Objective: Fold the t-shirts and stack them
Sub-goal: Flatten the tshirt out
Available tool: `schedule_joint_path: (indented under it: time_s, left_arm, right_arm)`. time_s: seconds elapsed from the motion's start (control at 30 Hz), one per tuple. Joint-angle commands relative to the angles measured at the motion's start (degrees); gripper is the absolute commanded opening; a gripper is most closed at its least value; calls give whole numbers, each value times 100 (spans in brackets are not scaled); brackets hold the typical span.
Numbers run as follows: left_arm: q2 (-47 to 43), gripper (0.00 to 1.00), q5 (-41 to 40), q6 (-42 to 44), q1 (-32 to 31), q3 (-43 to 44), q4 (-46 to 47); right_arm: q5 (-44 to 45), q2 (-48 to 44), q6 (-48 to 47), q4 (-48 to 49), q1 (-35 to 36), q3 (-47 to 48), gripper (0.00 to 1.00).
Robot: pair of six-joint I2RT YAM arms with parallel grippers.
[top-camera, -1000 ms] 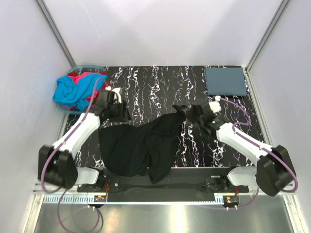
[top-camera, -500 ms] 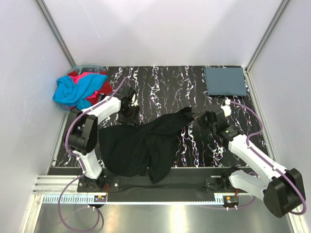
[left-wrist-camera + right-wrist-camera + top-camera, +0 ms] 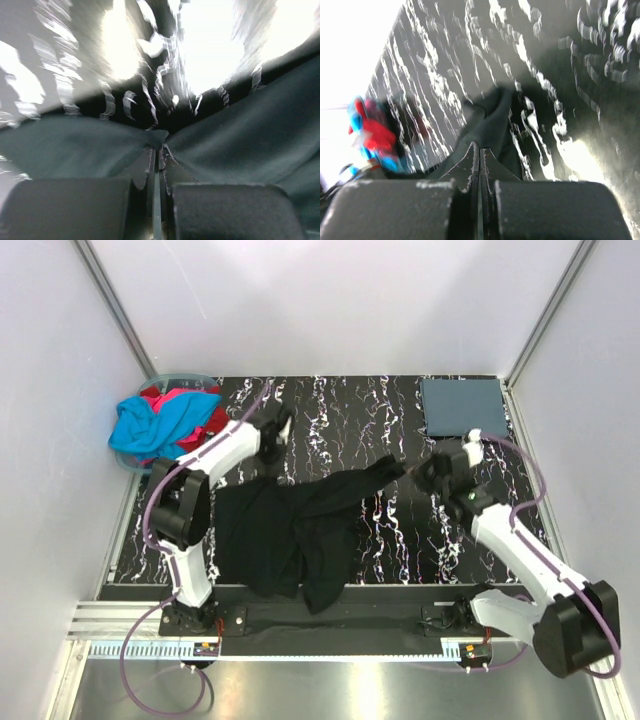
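Black cloth, item one: a black t-shirt (image 3: 300, 530), unfolded and rumpled, is laid across the near middle of the table (image 3: 340, 405), with its lowest fold reaching the near edge between the two arm bases. Its far edge is drawn out sideways between the two grippers.

Left gripper (image 3: 266, 455): it is set at the shirt's far left edge. In the wrist view the jaws are seen pressed together, with a thin fold of the dark cloth pinched between them.

Right gripper (image 3: 420, 472): it is set at the shirt's far right corner, which is pulled out into a narrow point. Its jaws are likewise closed, with a peak of the same cloth caught between the pads (the wrist view is blurred, but the pinch is plain).

Item two: a slate blue-grey t-shirt (image 3: 463, 407), folded into a flat rectangle, is placed at the far right corner of the table, well apart from the black one.

Items three and four: a cyan t-shirt (image 3: 145, 430) and a red t-shirt (image 3: 185, 402) are heaped together, unfolded, in a pale tub (image 3: 180, 374) at the far left corner.

Surface: the table top is black with white marbled streaks
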Motion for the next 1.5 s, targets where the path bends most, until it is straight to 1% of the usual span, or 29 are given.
schedule_joint_path:
  time_s: [0.0,0.03,0.07,0.1,0.13,0.17,0.2,0.23,0.27,0.3,0.37,0.47,0.5,0.53,0.57,0.6,0.63,0.67,0.7,0.77,0.8,0.9,1.0,1.07,1.17,1.2,1.3,1.37,1.47]
  left_arm:
    - [-524,0,-1079,43,118,1759,-660]
    - [-559,0,-1490,61,127,2747,-864]
    - [-681,0,-1668,122,127,3227,-1040]
    - [-735,0,-1827,157,127,3693,-1294]
    - [-805,0,-2142,175,127,4472,-1367]
    - [-979,0,-2267,201,127,4767,-1393]
    - [-1103,0,-2364,184,127,4996,-1376]
    - [-1209,0,-2486,167,127,5276,-1341]
    - [-1305,0,-2453,158,127,5314,-1280]
    - [-1611,0,-2348,166,118,5280,-1071]
    - [-1964,0,-1874,140,118,4763,-806]
    - [-2536,0,-1285,-96,118,3858,-515]
    - [-2780,0,-1057,-149,127,3603,-419]
    - [-2913,0,-533,-228,92,3018,-357]
    - [-3054,0,-345,-360,31,2638,-235]
    - [-3464,0,-47,-448,-57,2216,141]
    - [-3677,0,138,-562,-249,1176,432]
    - [-3914,0,436,-815,-329,583,1174]
    - [-4230,0,996,-966,-435,-537,1564]
    - [-4330,0,1360,-1432,-462,-1432,2390]
    - [-4286,0,1606,-1520,-471,-1914,2490]
    - [-3821,0,1784,-1434,-497,-2077,2474]
    - [-3557,0,1312,-1240,-532,-1824,2193]
    - [-3381,0,1239,-1117,-532,-1613,2062]
    - [-3170,0,1143,-915,-576,-832,1544]
    - [-3161,0,942,-862,-620,-377,1394]
    - [-3257,0,512,-652,-717,389,814]
    - [-3380,0,387,-528,-796,733,524]
    - [-3731,0,578,-580,-927,928,382]
  right_arm:
    - [-184,333,-659,115,-628,1340,0]
    - [-499,439,-974,80,-822,1711,0]
    - [-598,649,-1133,-138,-1041,2115,0]
    - [-625,746,-1483,-280,-1130,2972,0]
    - [-599,808,-1669,-403,-1166,3381,0]
    - [-564,913,-1845,-639,-1192,3759,0]
    - [-511,940,-2125,-746,-1210,4424,0]
    - [-371,967,-2233,-851,-1219,4700,0]
    - [-274,932,-2338,-1026,-1219,4921,0]
    - [-169,880,-2513,-1089,-1210,5219,0]
    - [165,635,-2620,-1247,-1219,5345,0]
    - [508,91,-2717,-1422,-1219,5074,0]
    - [605,-68,-2726,-1502,-1219,4777,0]
    - [806,-235,-2708,-1598,-1219,4600,0]
    - [895,-585,-2682,-1791,-1219,4398,0]
    - [974,-771,-2621,-1880,-1219,3917,0]
    - [1166,-1165,-2577,-1976,-1210,3651,0]
    - [1333,-1360,-2342,-2308,-1219,3187,0]
    - [1640,-1553,-2235,-2494,-1219,2965,0]
    - [1844,-2099,-2059,-2881,-1210,2500,0]
    - [1993,-2248,-2049,-2970,-1210,2436,0]
    - [2169,-2600,-2102,-3286,-1228,2514,0]
    - [2153,-2619,-2155,-3392,-1219,2664,0]
    - [2161,-2610,-2155,-3428,-1219,2708,0]
    - [2336,-2619,-2198,-3445,-1219,2769,0]
    - [2467,-2610,-2225,-3436,-1219,2822,0]
    - [2714,-2540,-2348,-3436,-1219,3225,0]
    - [2828,-2452,-2427,-3436,-1219,3646,0]
    - [2856,-2469,-2497,-3436,-1219,4096,0]
